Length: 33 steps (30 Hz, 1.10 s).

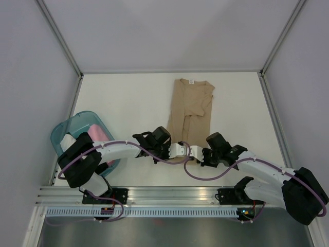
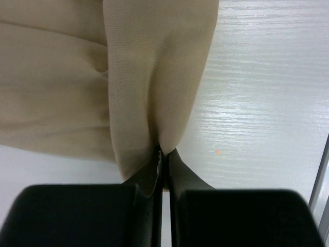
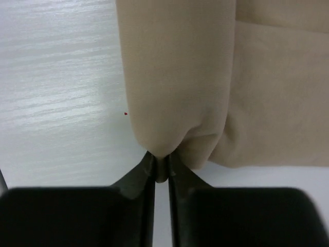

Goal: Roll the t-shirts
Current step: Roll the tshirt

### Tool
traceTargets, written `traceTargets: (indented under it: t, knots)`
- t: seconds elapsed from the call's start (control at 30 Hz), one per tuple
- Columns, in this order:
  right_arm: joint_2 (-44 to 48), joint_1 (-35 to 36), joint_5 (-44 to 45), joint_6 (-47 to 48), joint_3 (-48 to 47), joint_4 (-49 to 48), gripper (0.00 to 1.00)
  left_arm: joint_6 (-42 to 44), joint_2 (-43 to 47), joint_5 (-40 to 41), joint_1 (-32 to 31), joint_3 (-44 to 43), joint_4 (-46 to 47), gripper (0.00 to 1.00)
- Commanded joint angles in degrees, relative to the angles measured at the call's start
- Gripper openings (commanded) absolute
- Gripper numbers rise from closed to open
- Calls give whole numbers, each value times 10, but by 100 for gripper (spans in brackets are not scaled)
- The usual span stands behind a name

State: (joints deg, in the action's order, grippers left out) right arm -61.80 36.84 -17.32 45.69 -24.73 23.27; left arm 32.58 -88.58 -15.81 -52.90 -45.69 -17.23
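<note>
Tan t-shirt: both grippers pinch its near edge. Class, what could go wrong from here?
1. The left gripper and right gripper each hold only a small pinch of the tan t-shirt, so the cloth might slip out.
2. The two grippers sit close together, so they could collide while rolling.

Tan t-shirt [image 1: 191, 108] plain, unpatterned. Bench [image 1: 123, 103] white, faint streaky grain. Basket [image 1: 56, 133] translucent teal; rolled bundle [image 1: 96, 133] pink. Left gripper [image 2: 163, 154] and right gripper [image 3: 161, 164] black. Arms [image 1: 121, 148] white, black joints; cables [image 1: 200, 177] purple.
</note>
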Motion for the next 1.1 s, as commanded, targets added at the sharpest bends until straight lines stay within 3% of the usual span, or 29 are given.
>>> traceTargets:
  t: [0.0,0.07,0.2,0.33,0.4,0.53,0.7,1.0,1.07]
  knots:
    - [-17,11,12,-14,-6,12,8,-15,-5,-35,3,-14,-14,2]
    - [-10,10,3,22,-23,50,0,-11,2,-42,3,-14,-24,2]
    - [-4,1,-37,93,-73,210,0,2,14,-106,17,-38,-94,2]
    - [-3,-5,-125,98,-94,266,0,46,5,-248,46,-82,-218,2]
    - [0,-15,-130,100,-105,278,0,66,-11,-275,70,-100,-240,2]
    - [-4,-58,-155,72,-110,244,0,80,-48,-312,117,-152,-280,2]
    - [-20,-89,-167,38,-124,193,0,98,-89,-306,129,-181,-291,2]
    - [-54,-128,-125,-12,-127,115,0,109,-163,-297,164,-233,-299,2]
    - [-55,-135,-112,-28,-124,108,6,113,-182,-290,166,-253,-298,2]
